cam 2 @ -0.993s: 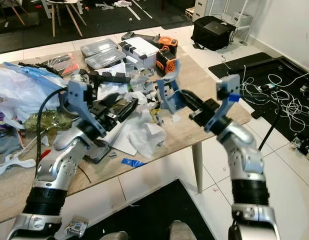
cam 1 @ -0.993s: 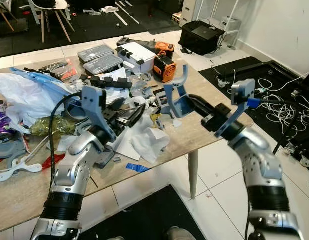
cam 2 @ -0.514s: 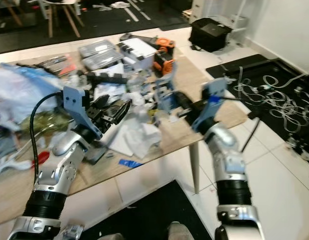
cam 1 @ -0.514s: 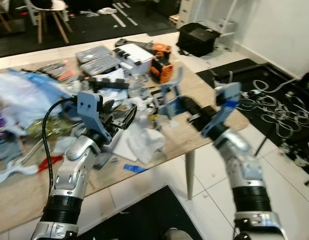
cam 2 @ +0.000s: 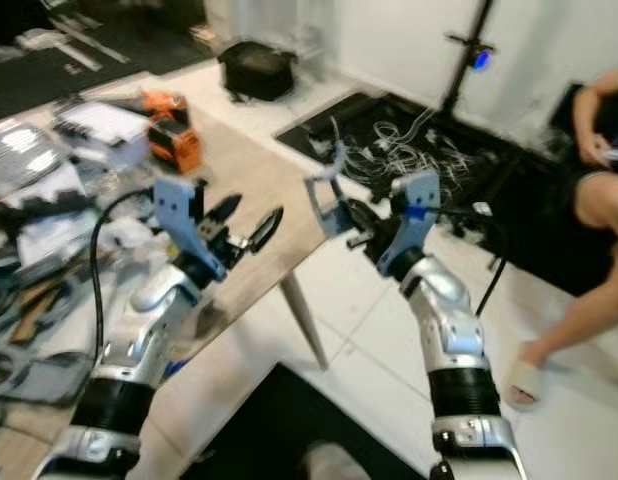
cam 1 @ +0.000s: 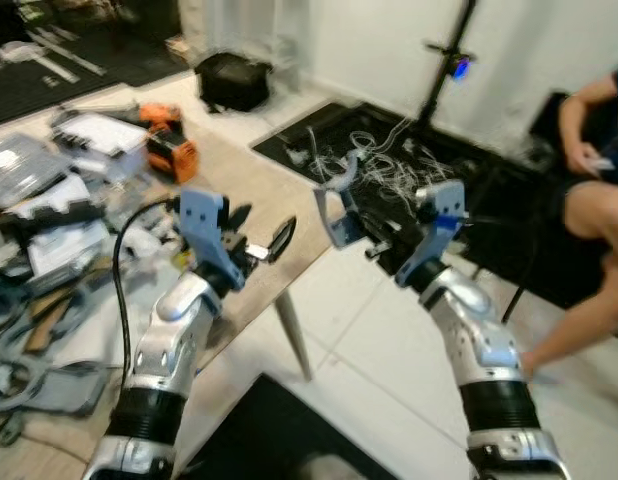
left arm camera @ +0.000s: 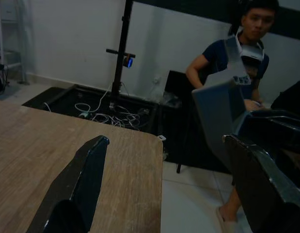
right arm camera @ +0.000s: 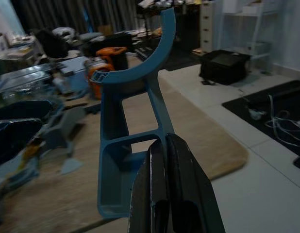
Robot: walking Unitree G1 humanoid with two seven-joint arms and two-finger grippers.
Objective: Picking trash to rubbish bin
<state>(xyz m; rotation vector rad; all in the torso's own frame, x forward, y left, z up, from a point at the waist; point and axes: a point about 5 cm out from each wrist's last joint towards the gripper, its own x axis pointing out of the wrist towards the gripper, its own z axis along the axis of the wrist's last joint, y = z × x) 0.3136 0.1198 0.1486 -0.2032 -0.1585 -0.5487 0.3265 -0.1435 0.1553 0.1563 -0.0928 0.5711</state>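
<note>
My right gripper (cam 1: 373,243) is shut on a grey-blue plastic bracket (cam 1: 333,204) with a curved top and holds it in the air past the table's right corner, over the white floor. In the right wrist view the bracket (right arm camera: 133,102) stands upright, its lower frame pinched by the shut gripper (right arm camera: 162,145). My left gripper (cam 1: 263,228) hovers open and empty over the wooden table's (cam 1: 251,180) right end. In the left wrist view the open gripper's black fingers (left arm camera: 87,174) frame the table corner (left arm camera: 130,145) and the held bracket (left arm camera: 217,114).
Clutter of papers and cases (cam 1: 49,210) and an orange tool (cam 1: 173,152) cover the table to my left. A black bag (cam 1: 233,78), tangled white cables (cam 1: 379,160) on a black mat and a tripod stand (cam 1: 441,75) lie ahead. A person (cam 1: 589,170) sits at the right.
The whole view has swung to the right, so the table clutter now lies at the left and a seated person has come into view. Both arms keep their poses; the bracket stays held.
</note>
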